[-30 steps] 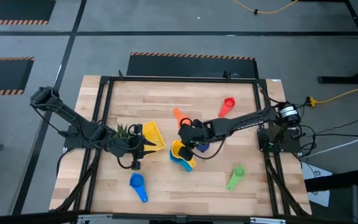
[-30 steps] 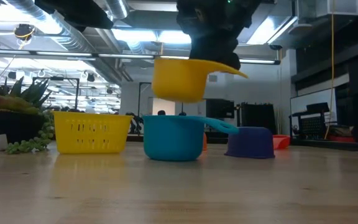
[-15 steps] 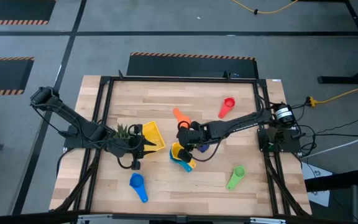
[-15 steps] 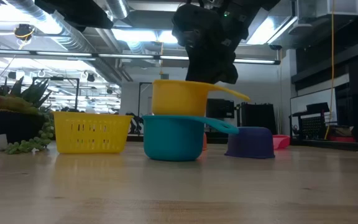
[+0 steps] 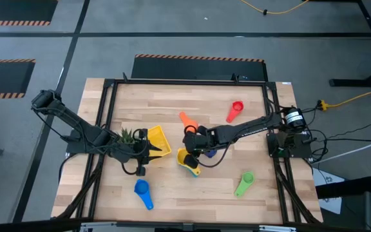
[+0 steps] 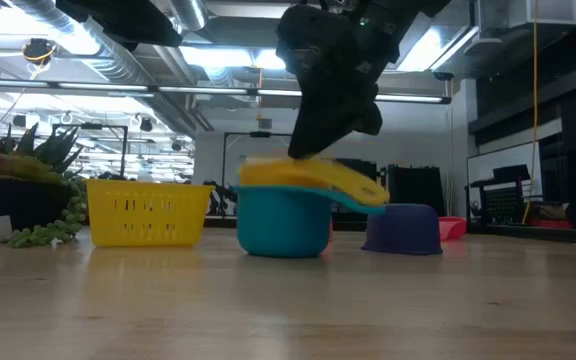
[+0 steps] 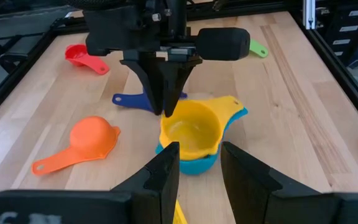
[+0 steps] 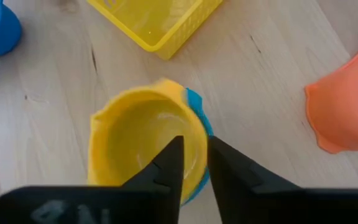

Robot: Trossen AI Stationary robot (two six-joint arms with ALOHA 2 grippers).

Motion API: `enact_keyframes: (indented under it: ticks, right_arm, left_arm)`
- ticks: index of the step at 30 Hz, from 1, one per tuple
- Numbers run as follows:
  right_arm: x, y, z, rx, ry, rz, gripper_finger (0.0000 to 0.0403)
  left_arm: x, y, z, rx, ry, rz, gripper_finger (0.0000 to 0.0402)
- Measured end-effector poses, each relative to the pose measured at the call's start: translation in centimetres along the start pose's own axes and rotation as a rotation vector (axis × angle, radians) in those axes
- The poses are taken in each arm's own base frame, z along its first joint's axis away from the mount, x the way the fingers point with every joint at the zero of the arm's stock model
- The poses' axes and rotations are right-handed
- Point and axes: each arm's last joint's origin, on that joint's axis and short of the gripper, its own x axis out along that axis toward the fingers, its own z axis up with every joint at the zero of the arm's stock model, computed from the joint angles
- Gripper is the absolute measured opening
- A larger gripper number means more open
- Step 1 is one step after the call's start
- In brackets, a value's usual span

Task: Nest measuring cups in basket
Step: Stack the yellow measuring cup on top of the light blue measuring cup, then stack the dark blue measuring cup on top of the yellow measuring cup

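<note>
The yellow measuring cup [image 6: 303, 175] sits tilted inside the light blue cup [image 6: 283, 222], which stands on the table near the middle. My right gripper [image 8: 195, 158] stands over them, slightly open, one finger inside the yellow cup's rim and one outside. The dark blue cup [image 6: 403, 230] stands mouth down right beside them. The yellow basket [image 5: 157, 142] rests on its base at the left. My left gripper [image 7: 201, 168] hovers open beside it, holding nothing. Orange [image 5: 187, 120], red [image 5: 235, 108], green [image 5: 244, 182] and blue [image 5: 142, 191] cups lie scattered on the table. My right gripper points steeply down at the yellow cup's rim [image 8: 194, 134], on the side away from the basket, with its fingers [image 8: 169, 165] astride that rim. Whether either finger touches the rim, I cannot tell. The cup rests in the light blue cup, its handle [image 6: 363, 188] sloping down.
A small spiky green plant [image 5: 128, 135] stands at the basket's left, under the left arm. A black frame [image 5: 108, 87] runs round the table's edges. Bare wood lies along the near edge between the blue and green cups and at the far left.
My right gripper has gone down with the yellow cup and set it into the light blue cup, then let go. The yellow cup has sunk deeper and tipped, its handle now sloping down. The light blue cup and the basket have stayed put.
</note>
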Motion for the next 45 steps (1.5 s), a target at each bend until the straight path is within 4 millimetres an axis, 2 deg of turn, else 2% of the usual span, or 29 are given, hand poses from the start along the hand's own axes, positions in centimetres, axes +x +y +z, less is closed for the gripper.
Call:
enact_keyframes:
  ticks: [5,14,26,33,38,41,45]
  right_arm:
    - [0.0,0.0,0.0,-0.002,0.0,0.0,0.0112]
    - [-0.1,0.0,0.0,-0.025,0.0,0.0,0.0118]
    - [-5.8,-0.8,1.1,-0.084,0.026,-0.019,0.0118]
    - [-9.8,-3.5,1.3,-0.108,0.049,-0.079,0.0118]
    - [-12.0,-6.2,1.9,-0.172,0.041,-0.119,0.0118]
    - [-12.6,-8.2,2.7,-0.215,0.036,-0.126,0.0118]
    - [-12.3,-11.2,3.6,-0.276,0.075,-0.029,0.0118]
  left_arm:
    - [0.0,0.0,0.0,0.0,0.0,0.0,0.0111]
    - [0.0,0.0,0.0,0.0,0.0,0.0,0.0111]
    - [0.0,0.0,0.0,0.002,0.002,0.001,0.0111]
    - [0.0,0.0,0.0,0.0,0.0,0.0,0.0111]
    - [0.0,0.0,0.0,-0.001,-0.001,0.0,0.0111]
    - [0.0,0.0,0.0,-0.001,-0.001,-0.001,0.0111]
    - [0.0,0.0,0.0,-0.003,-0.001,0.0,0.0111]
